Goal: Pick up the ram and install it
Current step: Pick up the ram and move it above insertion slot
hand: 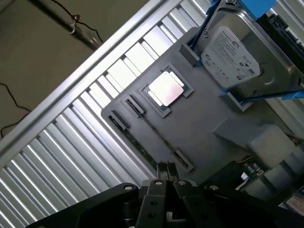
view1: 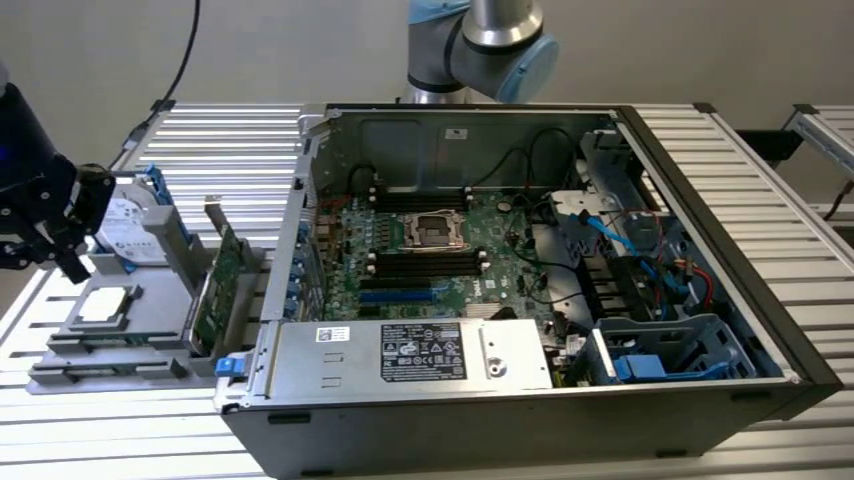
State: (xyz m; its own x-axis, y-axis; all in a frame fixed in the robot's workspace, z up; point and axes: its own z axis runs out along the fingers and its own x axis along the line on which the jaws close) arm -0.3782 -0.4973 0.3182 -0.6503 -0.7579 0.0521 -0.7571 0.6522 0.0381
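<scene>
While hanging low over the grey plastic parts tray [hand: 204, 128], the arm's black fingers [hand: 166, 168] are pressed together, gripping nothing. Ram [hand: 156, 135], a long narrow green circuit-board strip, stands on edge in the tray's slot, well clear of the fingertips. Square silver processor chip [hand: 165, 89] and silver hard drive [hand: 232, 57] share the tray. Tray rests on slatted aluminium worktop [hand: 95, 123], to the exterior view's left of the open black computer case [view1: 534, 250].

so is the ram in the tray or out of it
In the tray: the ram sits in the grey tray's long slot, and the shut claw holds nothing.
</scene>
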